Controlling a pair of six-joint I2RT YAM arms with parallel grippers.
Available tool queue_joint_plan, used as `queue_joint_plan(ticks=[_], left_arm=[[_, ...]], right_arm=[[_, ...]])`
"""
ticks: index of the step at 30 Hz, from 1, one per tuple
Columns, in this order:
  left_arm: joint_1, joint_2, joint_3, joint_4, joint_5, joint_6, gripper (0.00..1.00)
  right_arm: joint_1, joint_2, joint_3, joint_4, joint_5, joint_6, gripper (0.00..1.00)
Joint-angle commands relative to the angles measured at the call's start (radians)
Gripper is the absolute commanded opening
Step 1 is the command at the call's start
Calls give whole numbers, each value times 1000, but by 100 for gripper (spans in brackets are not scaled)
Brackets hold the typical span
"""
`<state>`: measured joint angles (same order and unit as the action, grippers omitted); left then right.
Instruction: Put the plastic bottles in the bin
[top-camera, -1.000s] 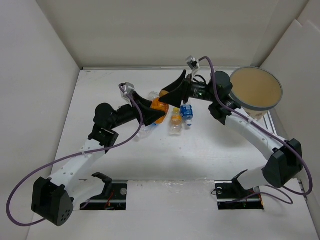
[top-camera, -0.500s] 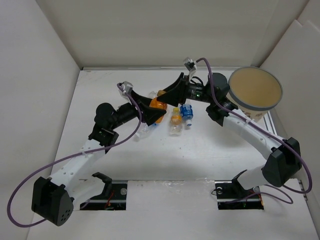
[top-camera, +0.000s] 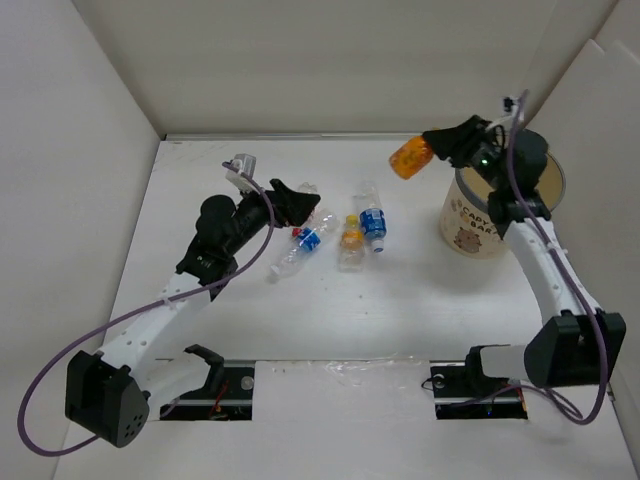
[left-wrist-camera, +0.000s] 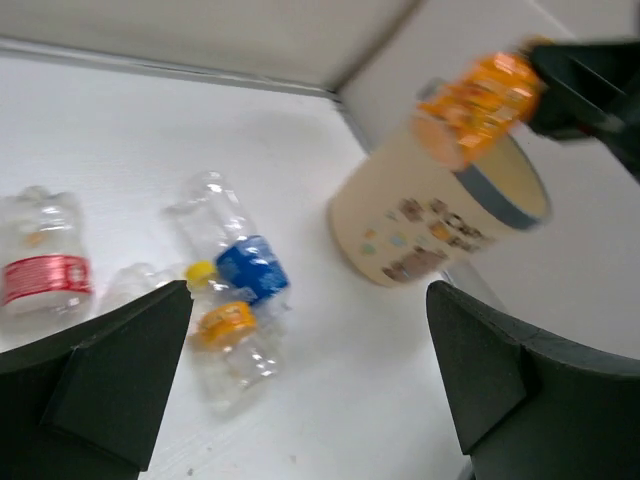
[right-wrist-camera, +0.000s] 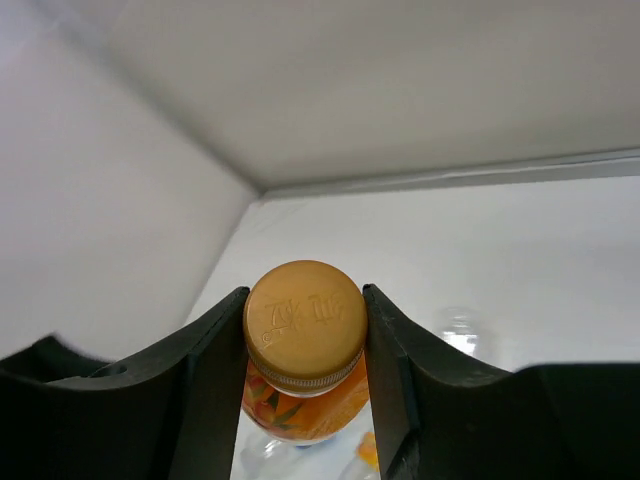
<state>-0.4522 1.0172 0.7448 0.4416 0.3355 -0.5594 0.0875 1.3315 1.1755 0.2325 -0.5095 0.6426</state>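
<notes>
In the upper right of the top view, the right gripper (top-camera: 434, 150) has its fingers clamped on the cap end of an orange bottle (top-camera: 408, 159). It holds the bottle high and just left of the bin (top-camera: 468, 225), not yet over the mouth. This reads as a carrying pose, raised to clear the rim before release. At centre left, the left gripper (top-camera: 292, 200) has its fingers spread wide and holds nothing. It hangs near the bottles lying on the worktop (top-camera: 400, 300), among them a blue-label bottle (top-camera: 372, 222), and is probably placed for the next pick.

The right wrist view shows the grip. Both fingers (right-wrist-camera: 215, 360) press the sides of the cap (right-wrist-camera: 303, 315), and the bin is out of frame. The left wrist view shows the bin's printed wall (left-wrist-camera: 420, 225) with the orange bottle (left-wrist-camera: 470, 100) raised before its rim. It also shows a red-label bottle (left-wrist-camera: 45, 270) at its left edge.
</notes>
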Motion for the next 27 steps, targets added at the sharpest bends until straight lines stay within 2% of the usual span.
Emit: queue_joint_plan(ticks=[1, 2, 4, 9, 11, 13, 15, 16, 18, 23, 27], left_arm=[[3, 33, 105, -179, -307, -17, 100], [3, 62, 132, -252, -391, -29, 100], [3, 84, 133, -283, -438, -40, 100], [3, 127, 133, -293, -460, -54, 100], [3, 144, 133, -313, -472, -54, 100], [-8, 178, 155, -357, -496, -65, 100], [-8, 211, 165, -412, -509, -86, 100], [-17, 221, 178, -426, -521, -86, 100], [-17, 234, 179, -449, -521, -97, 100], [-17, 235, 179, -515, -475, -106, 100], [-17, 244, 170, -554, -457, -85, 100]], right_arm=[[-141, -139, -34, -90, 143, -27, 0], [-176, -158, -48, -108, 163, -27, 0], [-277, -204, -74, -137, 181, -27, 0], [-417, -244, -91, -174, 170, -27, 0], [-454, -244, -68, -243, 238, -47, 0], [-454, -244, -44, -315, 367, -75, 5], [-454, -235, -16, -390, 420, -109, 56], [-454, -235, -7, -415, 448, -109, 78], [-454, -226, 13, -450, 486, -120, 100], [-443, -248, 46, -476, 523, -139, 100], [-338, -287, 55, -487, 574, -195, 100]])
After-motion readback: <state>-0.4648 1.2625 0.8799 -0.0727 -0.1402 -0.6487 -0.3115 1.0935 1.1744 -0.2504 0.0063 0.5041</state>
